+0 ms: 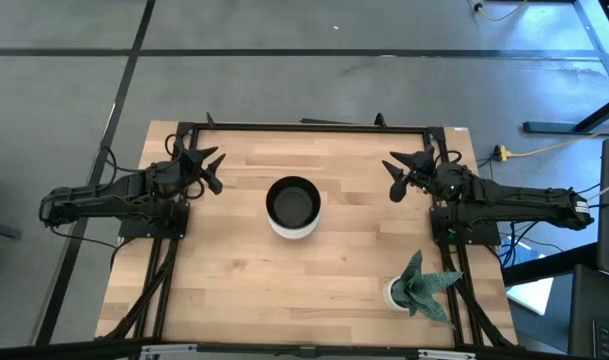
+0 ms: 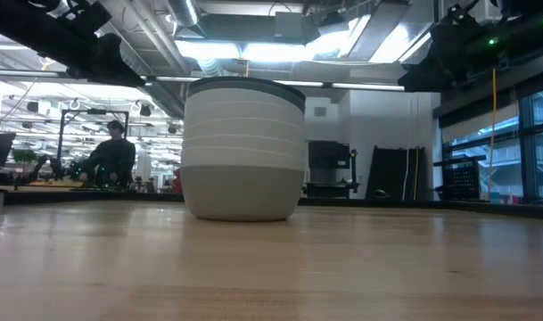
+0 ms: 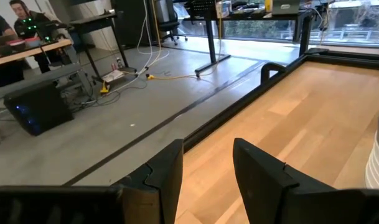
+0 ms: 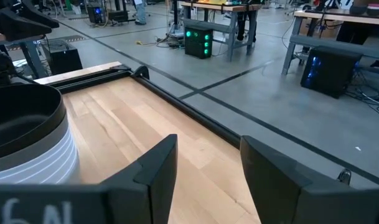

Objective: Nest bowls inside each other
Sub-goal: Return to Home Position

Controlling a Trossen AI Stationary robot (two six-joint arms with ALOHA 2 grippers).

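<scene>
From above, the stack of bowls point(image 1: 292, 207) sits centred on the table point(image 1: 224, 290), with the left gripper point(image 1: 216, 172) and right gripper point(image 1: 392, 178) released on either side, the level view shows it upright, and both wrist views show free room, so draw back without brushing it.

The bowls point(image 1: 292, 207) stand nested in one upright stack near the middle of the table, about midway between its left and right edges. A black bowl point(image 1: 292, 203) sits on top, open side up, its dark round hollow empty. Below it, the glossy white bowls point(image 2: 244, 120) show only as thin, level, evenly spaced rim bands. A matte grey bowl point(image 2: 242, 192) forms the base, with its rounded wall resting on the wood. The stack stands straight, with no lean.
</scene>
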